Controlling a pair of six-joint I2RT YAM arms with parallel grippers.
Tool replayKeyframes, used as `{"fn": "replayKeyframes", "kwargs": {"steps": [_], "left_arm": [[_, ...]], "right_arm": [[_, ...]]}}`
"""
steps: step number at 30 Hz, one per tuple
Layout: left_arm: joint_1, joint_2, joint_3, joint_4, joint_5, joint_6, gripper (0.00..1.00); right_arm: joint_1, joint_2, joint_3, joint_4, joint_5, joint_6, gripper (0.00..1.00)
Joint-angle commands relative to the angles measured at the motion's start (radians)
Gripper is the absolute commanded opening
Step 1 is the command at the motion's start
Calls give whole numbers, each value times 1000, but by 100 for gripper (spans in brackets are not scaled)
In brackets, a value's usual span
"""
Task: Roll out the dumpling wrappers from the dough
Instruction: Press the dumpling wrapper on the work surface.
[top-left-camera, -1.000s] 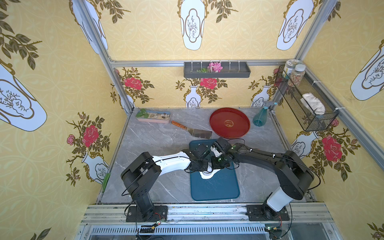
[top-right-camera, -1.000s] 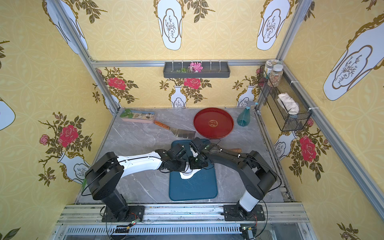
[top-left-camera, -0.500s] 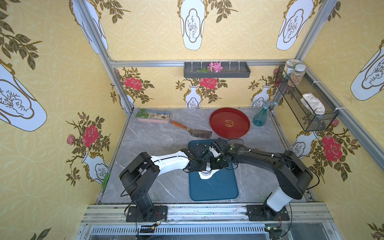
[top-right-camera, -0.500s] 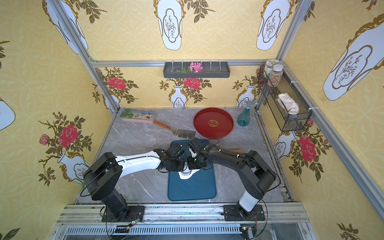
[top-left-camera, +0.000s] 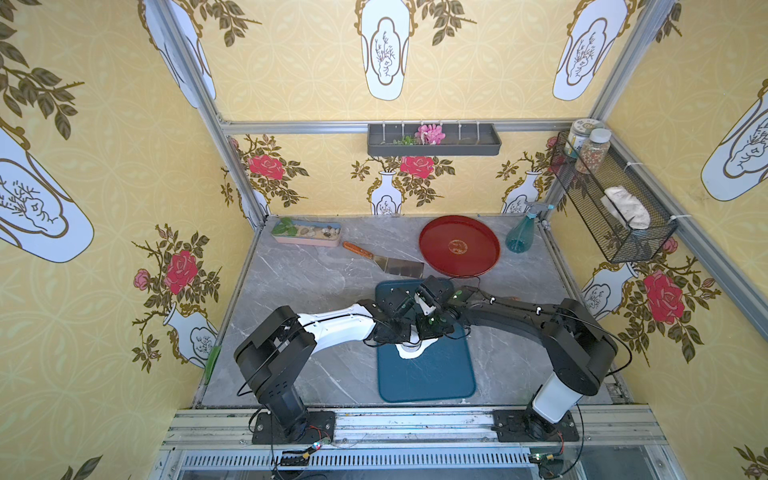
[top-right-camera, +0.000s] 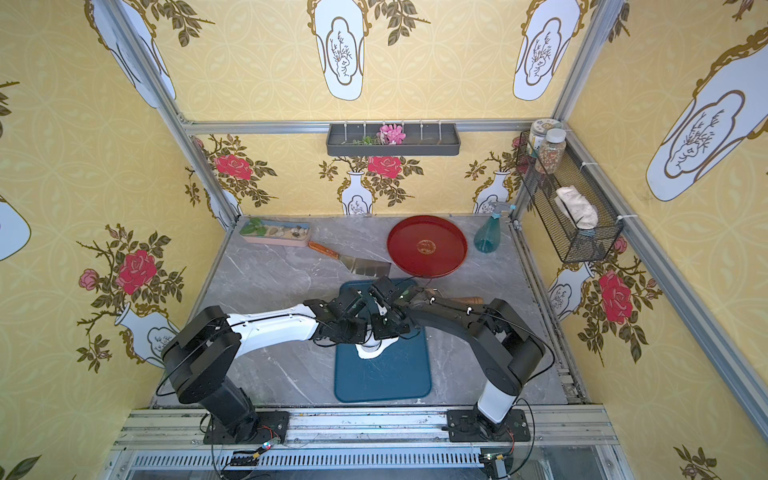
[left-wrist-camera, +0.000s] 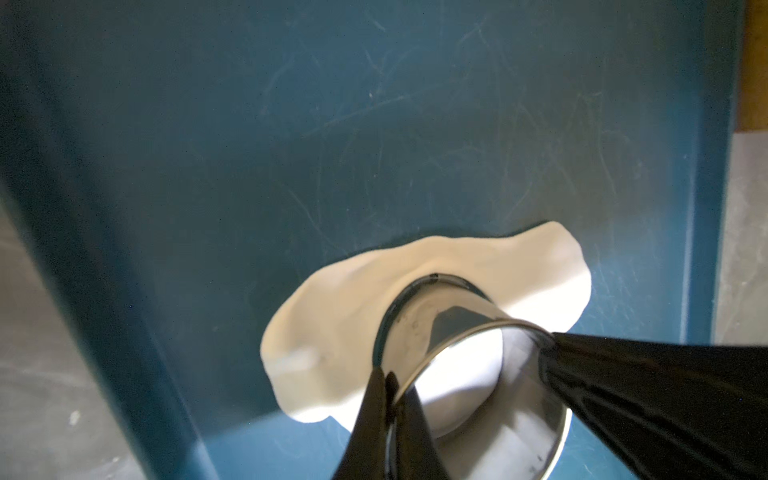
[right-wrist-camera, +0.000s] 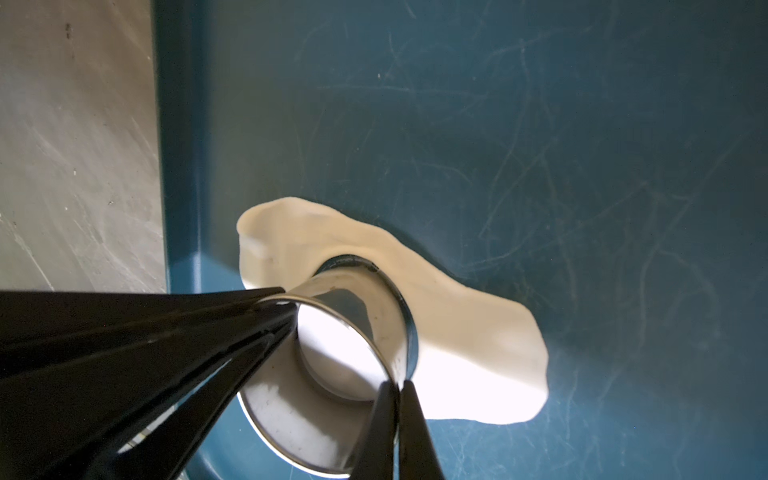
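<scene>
Left wrist shows round dumpling wrapper (left-wrist-camera: 457, 374) — inside ring (left-wrist-camera: 419, 309).

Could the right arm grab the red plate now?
Probably not yet. The right hand is shut on the steel cup standing on the dough. The red plate lies past the blue mat with nothing between, so after letting go it likely could.

The dough (left-wrist-camera: 340, 316) is white, the board (left-wrist-camera: 374, 124) teal, the cup (left-wrist-camera: 436, 324) silvery.
</scene>
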Motion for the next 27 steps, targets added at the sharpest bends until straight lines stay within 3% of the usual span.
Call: {"fn": "replayKeyframes", "kwargs": {"steps": [1, 8, 18, 27], "left_arm": [[0, 16, -12, -252, 2, -10, 0], [-21, 37, 20, -247, 9, -6, 0], [-13, 17, -22, -258, -11, -6, 0], [-26, 14, 10, -250, 9, -10, 0]], "right_arm": [[-2, 13, -23, -135, 66, 10, 0], [-50, -39, -67, -151, 73, -2, 0], [12, 29, -1, -135, 58, 9, 0], [-17, -15, -41, -150, 80, 5, 0]]}}
